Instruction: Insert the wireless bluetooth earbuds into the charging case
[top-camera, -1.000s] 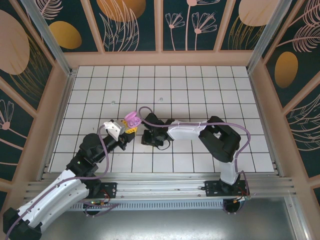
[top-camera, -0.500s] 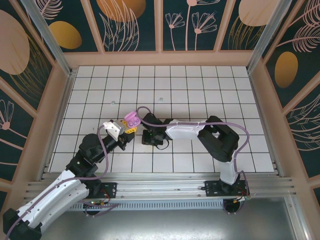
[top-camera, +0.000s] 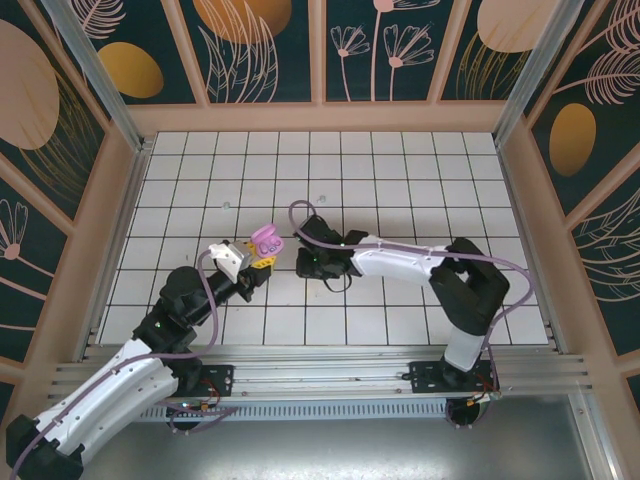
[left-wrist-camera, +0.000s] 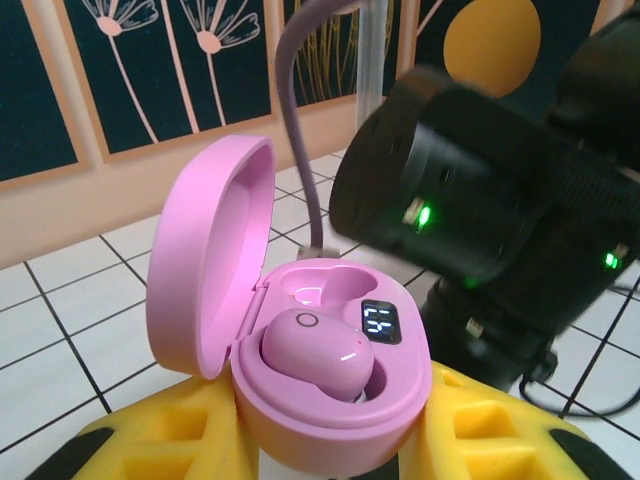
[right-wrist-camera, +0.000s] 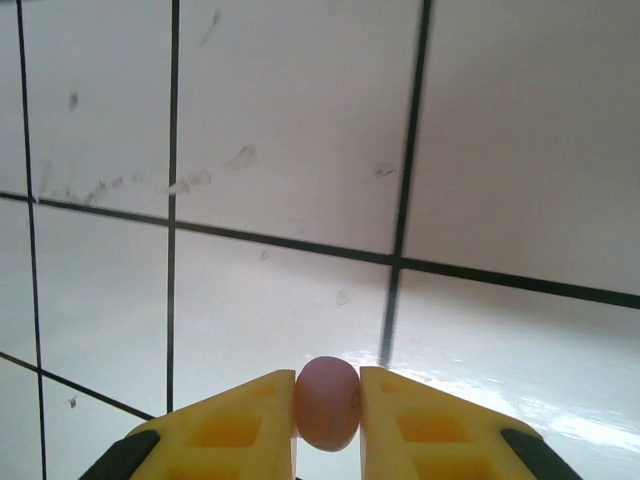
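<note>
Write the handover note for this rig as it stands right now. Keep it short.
Left gripper: jaws shut on the pink charging case, with its lid open.
Right gripper: jaws shut on a loose pink earbud, above the tiled floor and close beside the case.
Done: a seated earbud sits in the near socket, and the display is lit.
Left: carry the loose pink earbud to the empty socket and seat it there.

White arm shells (top-camera: 390, 262), black joints (top-camera: 465, 295), purple cables (left-wrist-camera: 303, 150), yellow fingers (right-wrist-camera: 240, 435)
</note>
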